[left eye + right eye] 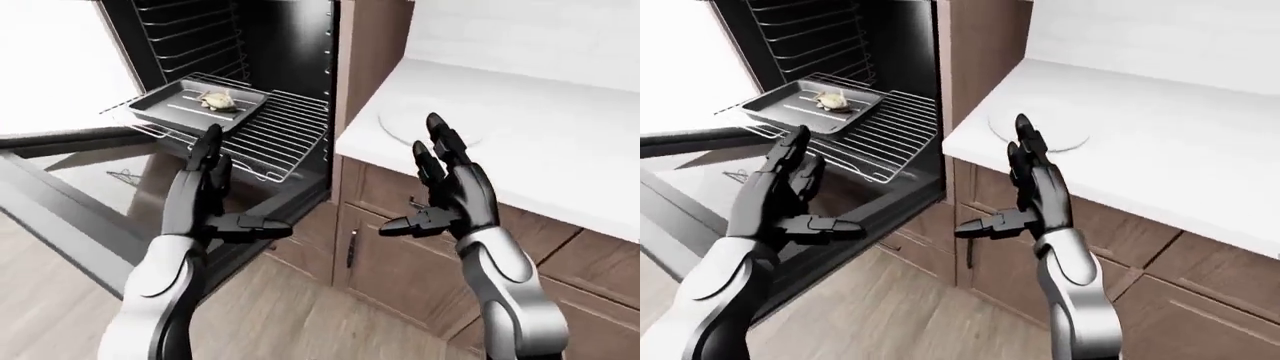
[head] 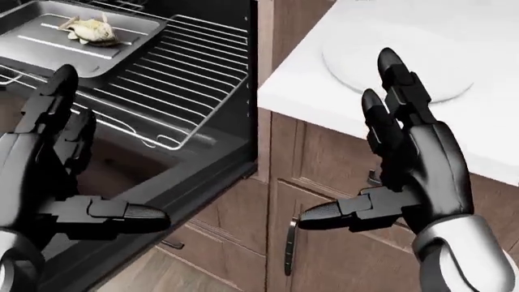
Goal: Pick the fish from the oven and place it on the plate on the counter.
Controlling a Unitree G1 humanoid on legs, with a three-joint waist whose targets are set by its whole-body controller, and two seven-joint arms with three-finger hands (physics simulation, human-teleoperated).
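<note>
A pale fish (image 1: 219, 101) lies in a grey baking tray (image 1: 160, 105) on the pulled-out wire rack (image 1: 270, 135) of the open oven, at the upper left of the left-eye view. A white plate (image 1: 405, 124) lies flat on the white counter (image 1: 530, 142), to the right of the oven. My left hand (image 1: 212, 191) is open and empty, below the rack's near edge. My right hand (image 1: 440, 184) is open and empty, raised by the counter's edge, just below the plate.
The oven door (image 1: 60, 195) hangs open at the left, low and wide. Empty rack rails (image 1: 195, 34) line the oven cavity above the tray. Wooden cabinet doors (image 1: 385, 255) stand under the counter. Wood floor (image 1: 290, 315) lies below.
</note>
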